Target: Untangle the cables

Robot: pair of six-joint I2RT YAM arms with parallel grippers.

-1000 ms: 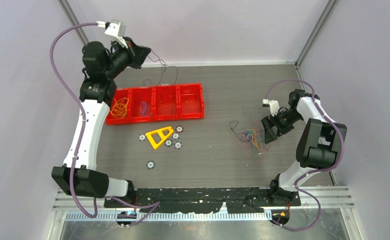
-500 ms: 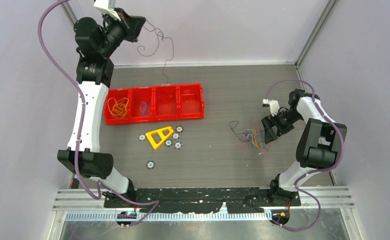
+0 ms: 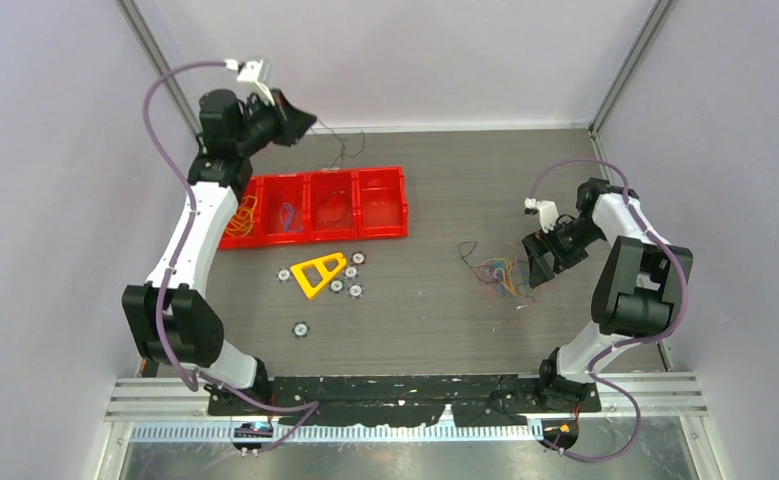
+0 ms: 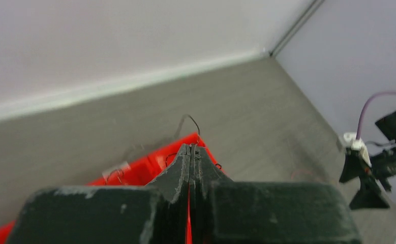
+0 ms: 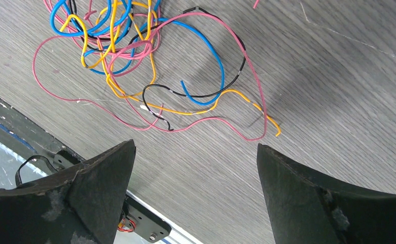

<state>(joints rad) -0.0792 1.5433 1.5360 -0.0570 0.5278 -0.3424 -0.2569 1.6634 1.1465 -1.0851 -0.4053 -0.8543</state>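
Note:
A multicoloured tangle of cables (image 3: 497,272) lies on the table at the right; the right wrist view shows its blue, yellow, pink and black wires (image 5: 134,56). My right gripper (image 3: 537,268) is open and empty just right of the tangle (image 5: 195,152). My left gripper (image 3: 310,120) is shut on a thin dark cable (image 3: 343,150) at the back left, above the red tray (image 3: 385,172). The cable hangs from the fingertips toward the tray's third compartment. In the left wrist view the jaws (image 4: 191,148) are pressed together on the dark cable (image 4: 188,122).
The red tray holds orange cables (image 3: 240,215), a blue cable (image 3: 287,216) and dark red cable (image 3: 333,205) in separate compartments. A yellow triangular part (image 3: 317,272) and several small round discs (image 3: 300,328) lie in front of the tray.
My left arm, which had swung high up at the back, has come down and to the right with the dark cable, now over the tray. The right arm has not moved.

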